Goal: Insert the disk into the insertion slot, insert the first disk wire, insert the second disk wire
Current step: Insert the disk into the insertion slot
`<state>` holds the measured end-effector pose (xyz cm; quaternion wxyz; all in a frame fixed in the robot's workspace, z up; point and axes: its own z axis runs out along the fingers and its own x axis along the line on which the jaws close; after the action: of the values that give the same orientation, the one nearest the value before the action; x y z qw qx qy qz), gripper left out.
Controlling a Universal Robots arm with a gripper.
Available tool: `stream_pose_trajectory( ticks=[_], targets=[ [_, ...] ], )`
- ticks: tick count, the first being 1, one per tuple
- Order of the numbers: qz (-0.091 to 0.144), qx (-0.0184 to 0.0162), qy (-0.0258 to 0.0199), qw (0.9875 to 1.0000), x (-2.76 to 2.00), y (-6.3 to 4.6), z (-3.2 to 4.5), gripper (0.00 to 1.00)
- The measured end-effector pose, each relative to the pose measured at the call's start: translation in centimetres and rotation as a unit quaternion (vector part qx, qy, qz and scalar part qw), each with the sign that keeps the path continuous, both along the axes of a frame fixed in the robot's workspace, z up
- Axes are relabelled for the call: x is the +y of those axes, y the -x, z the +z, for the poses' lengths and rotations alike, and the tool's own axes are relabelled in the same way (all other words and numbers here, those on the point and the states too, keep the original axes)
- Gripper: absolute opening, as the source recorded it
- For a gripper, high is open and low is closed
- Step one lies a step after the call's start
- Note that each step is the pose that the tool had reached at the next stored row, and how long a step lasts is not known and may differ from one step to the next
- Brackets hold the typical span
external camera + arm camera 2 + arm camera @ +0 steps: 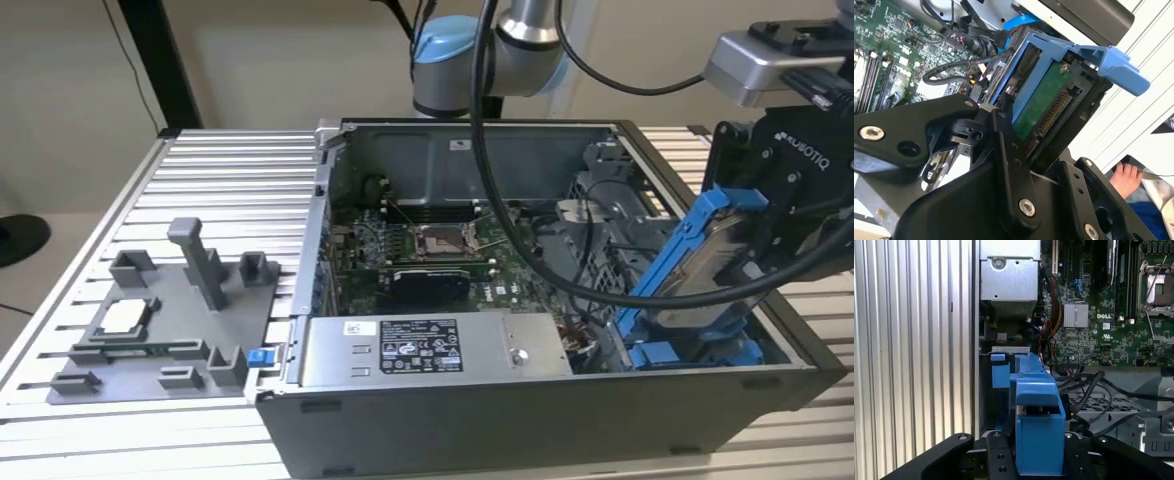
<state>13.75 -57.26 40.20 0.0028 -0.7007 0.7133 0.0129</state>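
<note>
Gripper (763,235) clamped on disk (694,275), nearly upright over case (534,420) at exterior view's right, lower end near slot (694,352), presumably to slide in; not yet seated.

Exterior view. Case (534,420) open on top. At 3 o'clock, the disk (694,255), clamped in the gripper (750,250), takes the room over the slot (681,352). Black cables (561,283) loop just beside it, toward centre. Supply box (427,350) blocks 6 o'clock. Open table (227,180) slats at 10 o'clock; grey fixture (174,310) at 8.
</note>
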Motion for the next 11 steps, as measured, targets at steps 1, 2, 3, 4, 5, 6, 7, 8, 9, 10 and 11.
stream_pose_trajectory(
  ticks=[1, 2, 3, 4, 5, 6, 7, 8, 9, 10, 11],
  targets=[
    [0.0, 0.0, -0.0004, 1.0, 0.0, 0.0, -0.05, 0.0],
    [0.0, 0.0, -0.0008, 1.0, 0.0, -0.1, -0.12, 0.0],
    [0.0, 0.0, -0.0012, 1.0, 0.0, -0.1, -0.19, 0.0],
    [0.0, -0.0001, -0.0016, 1.0, 0.0, -0.2, -0.28, 0.0],
    [0.0, -0.0001, -0.0019, 1.0, 0.0, -0.2, -0.32, 0.0],
    [0.0, -0.0001, -0.0023, 1.0, 0.0, -0.2, -0.34, 0.0],
    [0.0, -0.0001, -0.0025, 1.0, 0.0, -0.2, -0.35, 0.0],
    [0.0, -0.0001, -0.0028, 1.0, 0.0, -0.2, -0.29, 0.0],
    [0.0, -0.0002, -0.0038, 1.0, 0.0, -0.2, -0.11, 0.0],
    [0.0, -0.0003, -0.0046, 1.0, 0.01, -0.3, 0.17, 0.0],
    [0.0, -0.0003, -0.0033, 1.0, 0.01, -0.3, 0.65, 0.0]
  ],
)
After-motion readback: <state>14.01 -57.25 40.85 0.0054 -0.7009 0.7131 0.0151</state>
